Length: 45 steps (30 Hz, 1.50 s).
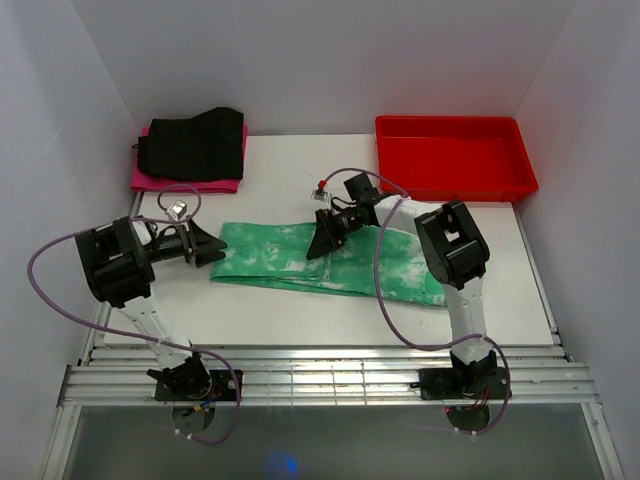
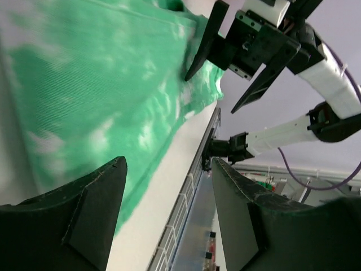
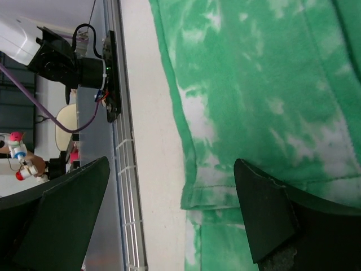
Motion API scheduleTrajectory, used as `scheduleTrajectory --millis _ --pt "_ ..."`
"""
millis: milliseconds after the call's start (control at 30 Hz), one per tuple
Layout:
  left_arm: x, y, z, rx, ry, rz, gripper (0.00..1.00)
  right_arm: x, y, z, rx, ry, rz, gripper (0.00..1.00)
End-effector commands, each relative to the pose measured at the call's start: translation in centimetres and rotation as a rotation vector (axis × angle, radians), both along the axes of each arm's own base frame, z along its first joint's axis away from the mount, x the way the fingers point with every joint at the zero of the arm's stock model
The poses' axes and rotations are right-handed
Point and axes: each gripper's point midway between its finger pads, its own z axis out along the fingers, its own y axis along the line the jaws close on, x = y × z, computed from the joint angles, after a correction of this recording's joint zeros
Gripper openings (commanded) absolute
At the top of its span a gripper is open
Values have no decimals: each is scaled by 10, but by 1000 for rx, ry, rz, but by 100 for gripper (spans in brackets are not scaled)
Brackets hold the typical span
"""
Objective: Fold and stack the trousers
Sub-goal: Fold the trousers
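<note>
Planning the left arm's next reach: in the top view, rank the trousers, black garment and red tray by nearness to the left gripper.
1. trousers, just right of the left gripper.
2. black garment, beyond it, far left.
3. red tray, far right corner.

In the top view the right arm (image 1: pixel 462 262) covers the right end of the trousers (image 1: pixel 270 262), and the black garment (image 1: pixel 195 145) hides most of the pink garment (image 1: pixel 160 185). Both wrist views cut the trousers off at their edges, and the cloth nearest the left wrist's lens is blurred.
</note>
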Motion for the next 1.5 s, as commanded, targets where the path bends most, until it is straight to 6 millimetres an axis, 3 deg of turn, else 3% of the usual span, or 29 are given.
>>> scheduleTrajectory --millis 0,100,233,400,467,533,600,633,700,733,767,867,967,1133,1267,1433,1467 --pt "-23 -12 51 -27 -158 -39 72 -18 0 55 68 -89 50 96" --pt "-34 -18 51 -69 -134 -33 72 -37 0 64 91 -84 75 95" --pt "-40 -21 27 -128 -54 -23 69 -55 -2 35 48 -4 87 93" --pt "-36 -18 -3 -147 81 -7 68 -61 -5 -14 -35 77 78 92" --pt "-28 -6 -23 3 65 23 69 -58 -7 -36 -95 77 61 91" --pt "-15 7 -30 106 48 70 71 -57 -7 -43 -108 89 60 90" --pt "-1 14 -12 133 -31 63 70 -57 -7 -41 -102 97 67 89" --pt "-5 12 -3 129 -61 34 70 -58 -6 -37 -99 87 73 88" --pt "4 18 30 139 -182 16 69 -60 -6 -19 -83 34 101 87" --pt "-1 18 42 129 -185 12 69 -62 -7 -14 -73 7 120 85" --pt "1 29 55 170 -234 35 69 -68 -11 -2 -64 -21 145 84" --pt "5 48 63 224 -239 96 69 -72 -17 25 -35 -76 155 81" --pt "15 65 44 361 -237 121 69 -66 -29 42 -34 -116 111 76" --pt "30 79 10 397 -164 144 62 -37 -44 32 -128 -156 -44 66" --pt "29 71 -6 387 -138 117 56 -10 -55 4 -244 -176 -141 62" --pt "21 58 -32 384 -102 97 59 6 -57 -25 -338 -147 -185 56" --pt "19 56 -38 381 -80 98 61 8 -60 -39 -376 -128 -191 54"
